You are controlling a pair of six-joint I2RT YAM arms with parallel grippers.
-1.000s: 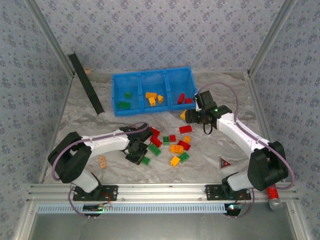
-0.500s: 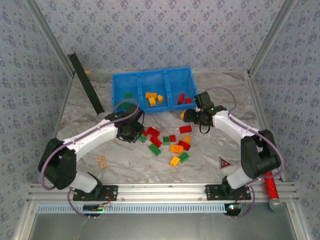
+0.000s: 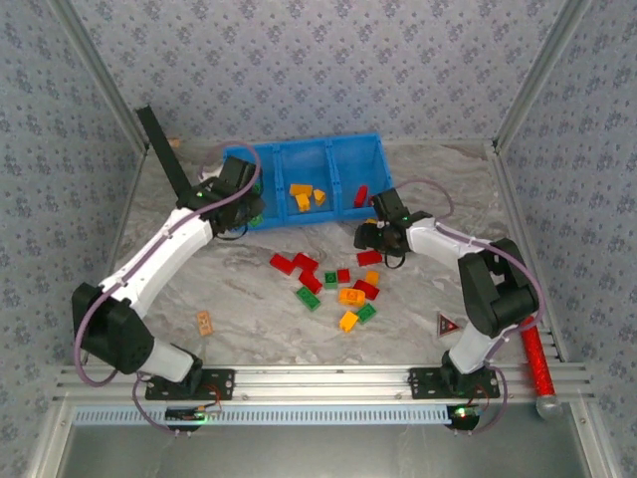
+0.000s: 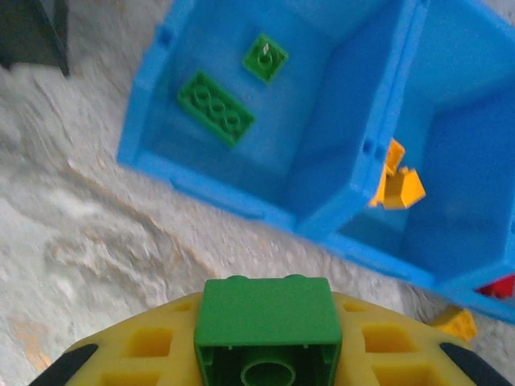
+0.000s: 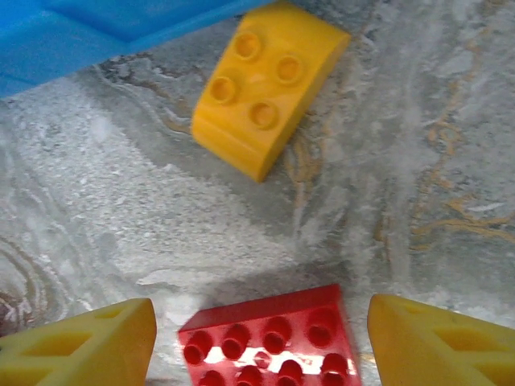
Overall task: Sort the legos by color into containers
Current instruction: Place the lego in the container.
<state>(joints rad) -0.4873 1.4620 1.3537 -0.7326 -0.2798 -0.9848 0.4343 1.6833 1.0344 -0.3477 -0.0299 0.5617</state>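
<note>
The left end effector (image 3: 246, 211) grips a green lego brick (image 4: 268, 310) above the bench (image 4: 96, 241), near the blue bin's left compartment (image 4: 322, 145). The right end effector (image 3: 366, 235) stands wide over a red brick (image 5: 269, 334) lying on the bench.

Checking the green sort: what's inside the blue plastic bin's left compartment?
A long green studded brick and a square green one. From above, the left arm covers part.

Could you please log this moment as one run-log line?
left gripper: holds green brick near bin | right gripper: open above red brick
</note>
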